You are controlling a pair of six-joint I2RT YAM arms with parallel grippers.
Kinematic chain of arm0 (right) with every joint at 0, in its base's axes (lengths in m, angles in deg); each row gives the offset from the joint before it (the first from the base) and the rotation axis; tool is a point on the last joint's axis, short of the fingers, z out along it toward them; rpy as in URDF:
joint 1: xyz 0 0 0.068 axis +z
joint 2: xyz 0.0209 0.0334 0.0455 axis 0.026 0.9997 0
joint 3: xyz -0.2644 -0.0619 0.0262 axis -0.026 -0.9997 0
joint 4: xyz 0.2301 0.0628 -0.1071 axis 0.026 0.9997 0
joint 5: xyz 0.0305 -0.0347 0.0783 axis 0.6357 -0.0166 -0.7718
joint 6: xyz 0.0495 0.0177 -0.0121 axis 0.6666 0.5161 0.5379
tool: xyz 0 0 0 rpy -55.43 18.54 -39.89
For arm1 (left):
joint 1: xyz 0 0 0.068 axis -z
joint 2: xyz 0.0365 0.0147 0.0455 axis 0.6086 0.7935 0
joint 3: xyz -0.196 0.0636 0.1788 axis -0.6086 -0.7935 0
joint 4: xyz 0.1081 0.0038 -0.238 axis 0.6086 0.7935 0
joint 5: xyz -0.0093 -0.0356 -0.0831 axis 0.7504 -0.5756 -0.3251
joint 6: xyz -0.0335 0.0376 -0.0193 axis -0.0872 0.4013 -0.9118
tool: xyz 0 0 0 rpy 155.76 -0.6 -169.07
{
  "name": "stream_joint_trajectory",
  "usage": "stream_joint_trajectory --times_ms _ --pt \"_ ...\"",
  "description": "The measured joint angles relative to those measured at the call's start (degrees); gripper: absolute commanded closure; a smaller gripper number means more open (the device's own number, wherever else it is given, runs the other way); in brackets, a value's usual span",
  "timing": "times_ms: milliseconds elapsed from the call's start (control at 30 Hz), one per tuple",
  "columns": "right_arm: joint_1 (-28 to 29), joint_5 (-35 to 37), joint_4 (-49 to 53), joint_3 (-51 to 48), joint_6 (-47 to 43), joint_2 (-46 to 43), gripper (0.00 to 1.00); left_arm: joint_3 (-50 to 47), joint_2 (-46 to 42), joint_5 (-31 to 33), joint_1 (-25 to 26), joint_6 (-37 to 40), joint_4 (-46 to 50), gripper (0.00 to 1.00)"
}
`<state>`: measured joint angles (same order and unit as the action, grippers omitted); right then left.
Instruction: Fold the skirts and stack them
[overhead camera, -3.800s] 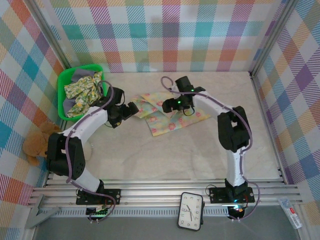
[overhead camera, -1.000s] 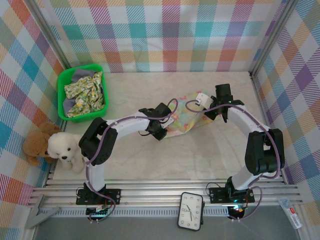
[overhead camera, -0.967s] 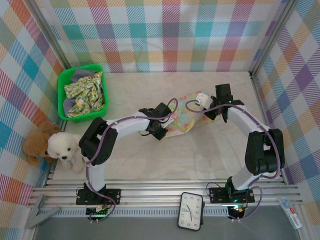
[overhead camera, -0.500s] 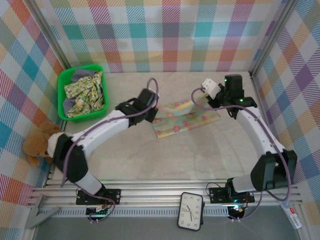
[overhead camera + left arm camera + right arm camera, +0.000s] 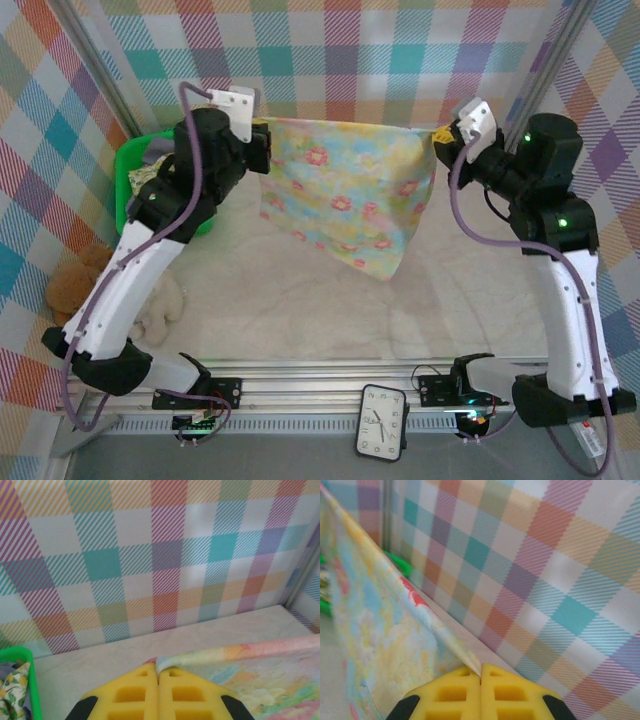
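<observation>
The pale marbled surface (image 5: 300, 310) carries no folded garment and no stack, so the task is judged to be at an early stage. The left arm (image 5: 140, 260) and the right arm (image 5: 575, 300) are both raised towards the checked back wall, with a pastel flowered skirt (image 5: 345, 190) stretched between them by its top edge. The skirt hangs open in the air above the middle of the surface, its lower corner drooping towards it; whether that corner touches cannot be told. The skirt is spread but not yet folded, and the likely next step is to lay it flat and fold it. At the far left stands a green basket (image 5: 127, 165), partly hidden by the left arm, with more skirts (image 5: 12, 690) bunched inside, among them a white one with a yellow-green print; these lie unfolded and are judged to be the work left. Two teddy bears (image 5: 70, 290) sit at the left edge and take no part. The left jaws are pressed together on the skirt's left top corner, and the right jaws are likewise clamped on its right top corner.
</observation>
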<state>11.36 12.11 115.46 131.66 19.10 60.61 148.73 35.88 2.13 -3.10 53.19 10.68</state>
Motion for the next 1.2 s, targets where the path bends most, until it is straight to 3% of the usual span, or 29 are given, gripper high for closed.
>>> stream_joint_trajectory --times_ms 300,533,700,933,967,1000,1033,1067,1100,1133,1200 --pt "0.02 -10.67 -2.1 -1.38 6.64 -11.08 1.0 10.12 -4.44 -10.69 -0.04 -2.23 10.08 1.0" --pt "0.09 -9.75 -6.93 -5.68 6.84 -9.77 1.0 12.85 0.5 -10.29 -2.34 -9.7 15.96 1.0" --pt "0.24 -3.06 -9.2 -8.28 3.48 1.77 1.0 11.43 13.6 -11.98 -9.64 -14.12 16.96 1.0" --pt "-0.46 2.75 -12.5 -8.02 1.86 28.65 1.0 4.52 31.5 -14.08 -14.69 -18.27 13.62 1.0" --pt "-0.55 3.28 -12.5 -6.97 1.9 32.09 0.97 4.76 33.73 -14.08 -15.04 -18.6 13.05 1.0" --pt "-0.61 4.22 -12.63 -5.22 2.34 36.39 0.84 5.49 36.5 -14.08 -15.43 -18.88 12.44 1.0" --pt "-0.61 5.42 -12.68 -3.15 3.32 40.41 0.66 6.88 39.47 -14.08 -15.8 -19.04 12.07 0.91" --pt "-0.59 6.78 -12.63 -1.42 4.2 43.25 0.49 8.44 41.81 -13.94 -16.04 -19.06 11.93 0.69" --pt "-0.66 8.41 -12.59 0.61 5.62 46.23 0.21 10.43 44.3 -13.77 -16.35 -19.04 11.82 0.42" --pt "-0.83 9.68 -12.39 2.23 6.97 48.19 0.0 13.25 47.04 -13.53 -16.7 -19.23 12.09 0.23" --pt "-1.22 11.54 -11.89 4.11 10.27 49.64 0.01 18.27 50.77 -13.38 -17.31 -19.45 12.83 0.03"
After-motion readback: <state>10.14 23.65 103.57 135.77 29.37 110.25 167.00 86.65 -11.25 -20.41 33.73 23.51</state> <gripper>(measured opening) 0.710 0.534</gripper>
